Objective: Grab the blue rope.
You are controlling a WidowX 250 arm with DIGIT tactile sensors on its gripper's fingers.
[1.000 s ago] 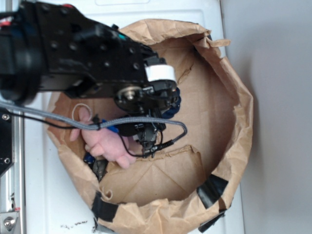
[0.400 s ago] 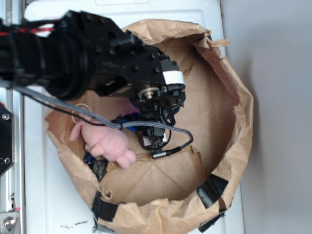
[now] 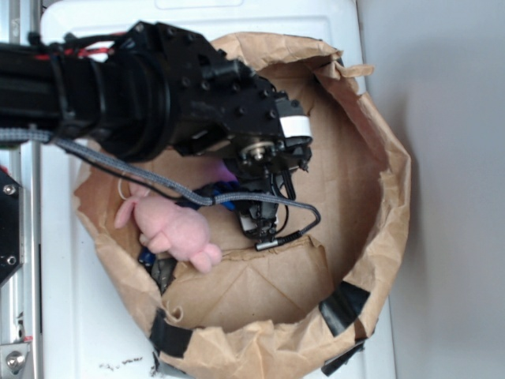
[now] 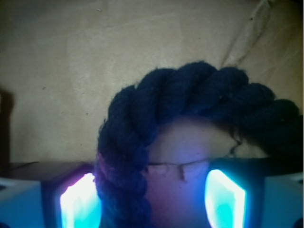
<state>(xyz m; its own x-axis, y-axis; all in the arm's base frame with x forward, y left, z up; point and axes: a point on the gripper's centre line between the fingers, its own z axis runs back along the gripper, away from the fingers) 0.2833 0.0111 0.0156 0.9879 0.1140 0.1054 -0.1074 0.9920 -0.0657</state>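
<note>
I work in what looks like a lab or test bench, not a home. A plain white table carries a crumpled brown paper bag patched with black tape. A metal rail with screws runs along its edge, a bare grey wall stands beside it, and a braided cable trails from my arm.

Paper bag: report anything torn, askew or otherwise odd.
The paper bag is crumpled, its rim rolled down and patched with black tape; a torn flap juts up inside. The blue rope arches in a bend between the gripper fingers. The pink plush toy lies slumped against the bag's left side.
</note>
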